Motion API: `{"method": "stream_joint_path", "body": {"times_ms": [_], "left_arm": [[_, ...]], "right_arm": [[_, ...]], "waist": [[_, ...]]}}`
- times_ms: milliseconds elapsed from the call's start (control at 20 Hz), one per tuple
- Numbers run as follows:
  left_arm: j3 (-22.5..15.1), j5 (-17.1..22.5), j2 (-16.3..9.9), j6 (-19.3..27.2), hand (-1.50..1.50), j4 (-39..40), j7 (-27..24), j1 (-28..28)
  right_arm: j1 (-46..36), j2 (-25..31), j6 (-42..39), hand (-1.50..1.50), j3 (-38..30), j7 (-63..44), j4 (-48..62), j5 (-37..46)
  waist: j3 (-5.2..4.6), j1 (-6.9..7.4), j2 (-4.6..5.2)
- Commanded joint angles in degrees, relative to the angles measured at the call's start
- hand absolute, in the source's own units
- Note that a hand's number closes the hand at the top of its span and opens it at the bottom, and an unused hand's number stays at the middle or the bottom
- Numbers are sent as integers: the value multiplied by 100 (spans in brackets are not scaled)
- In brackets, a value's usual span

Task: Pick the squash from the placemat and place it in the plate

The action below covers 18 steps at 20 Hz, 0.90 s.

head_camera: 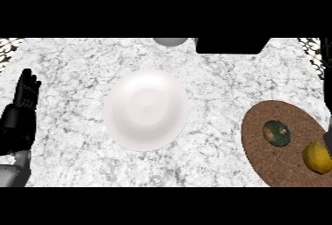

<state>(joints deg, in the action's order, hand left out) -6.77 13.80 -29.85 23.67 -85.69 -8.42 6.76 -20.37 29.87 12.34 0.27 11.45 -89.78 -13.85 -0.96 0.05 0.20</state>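
The squash (277,133), dark green with orange patches, lies on the round brown placemat (272,165) at the right of the counter. A white plate (146,110) sits in the middle, well left of the placemat, with nothing on it. My left hand (23,103) rests open at the left edge, fingers up, far from both. At the right edge, just right of the squash, a dark sliver (328,140) shows that may be my right hand; too little of it is visible to judge.
A yellow lemon-like fruit (318,157) lies on the placemat beside the squash, toward the front right. At the back edge stand a grey round object (172,41) and a black block (230,45). The counter (77,61) is speckled white stone.
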Motion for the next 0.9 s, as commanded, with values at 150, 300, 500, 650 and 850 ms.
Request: {"method": "stream_joint_path", "body": {"times_ms": [150,300,500,650,850], "left_arm": [[-412,162,291,-620,0,349,-72,-208],[-559,210,253,-766,0,372,145,-362],[-541,385,300,-1331,0,667,-154,-548],[-505,288,490,-1418,0,1012,-299,-456],[-599,69,716,-1111,0,617,-17,-445]], "right_arm": [[366,-242,-1820,150,1139,-613,-41,-881],[-84,1362,-1631,150,1223,-83,-263,1256],[1495,-734,-1106,-150,1409,1168,429,318],[1980,-483,-1646,-150,1240,2436,768,471],[2371,-102,-1637,-150,715,3286,995,719]], "waist": [[86,13,38],[-69,-99,-115],[101,-27,-5],[99,-41,-10],[100,-35,-23]]}}
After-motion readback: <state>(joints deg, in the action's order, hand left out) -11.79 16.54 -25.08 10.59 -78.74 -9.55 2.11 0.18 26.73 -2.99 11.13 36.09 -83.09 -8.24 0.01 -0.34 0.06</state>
